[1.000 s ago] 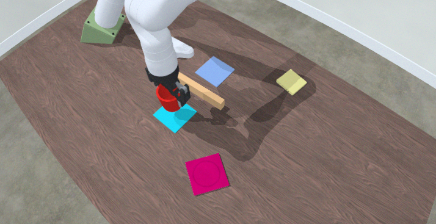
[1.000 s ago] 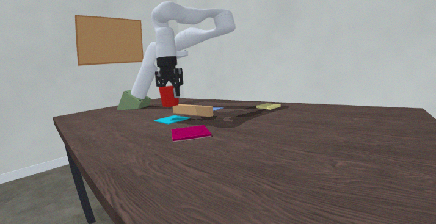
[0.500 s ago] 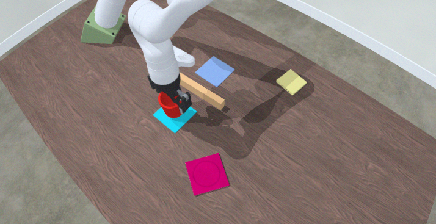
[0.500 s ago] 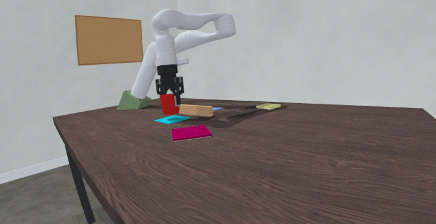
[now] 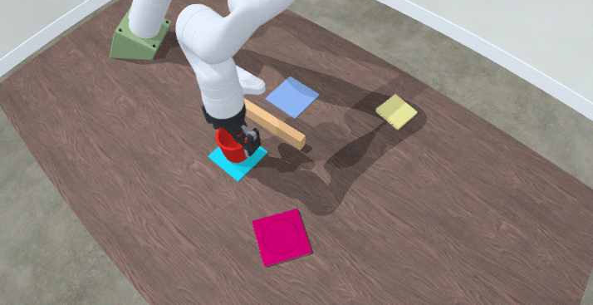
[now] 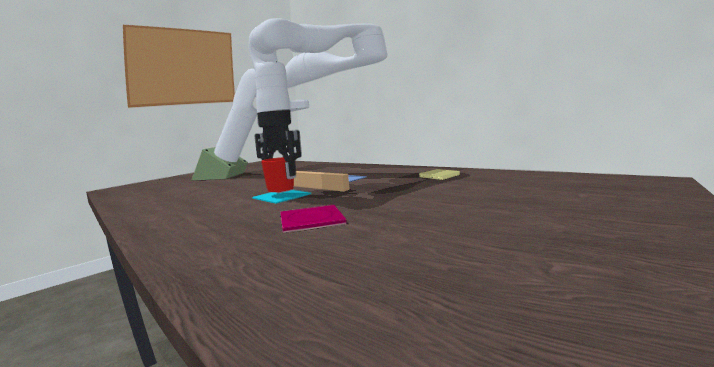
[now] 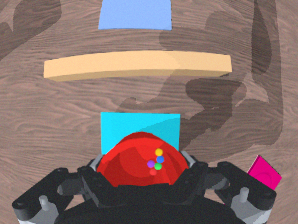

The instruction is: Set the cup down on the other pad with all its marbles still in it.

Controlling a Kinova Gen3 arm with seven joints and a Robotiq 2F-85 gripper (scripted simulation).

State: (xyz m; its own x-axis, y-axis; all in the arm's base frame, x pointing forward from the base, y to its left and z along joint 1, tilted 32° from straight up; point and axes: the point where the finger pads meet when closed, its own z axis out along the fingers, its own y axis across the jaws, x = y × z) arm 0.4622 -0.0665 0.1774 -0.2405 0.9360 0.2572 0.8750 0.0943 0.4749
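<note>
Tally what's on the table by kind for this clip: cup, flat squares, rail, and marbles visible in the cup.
Cup: 1, red, between the tool's fingers
Flat squares: 4, cyan, blue, yellow, magenta
Rail: 1, tan
Marbles visible: 5
Total: 11

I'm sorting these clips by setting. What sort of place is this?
Probably a bare robot test room: a white arm on a green wedge base atop a dark wooden table, plain pale walls, one corkboard.

The dark wooden worktop (image 5: 415, 220) carries a cyan pad (image 5: 241, 166), blue pad (image 5: 291, 96), magenta pad (image 5: 281, 237), yellow block (image 5: 396, 111), tan rail (image 5: 276, 125) and green arm base (image 5: 133, 41).
</note>
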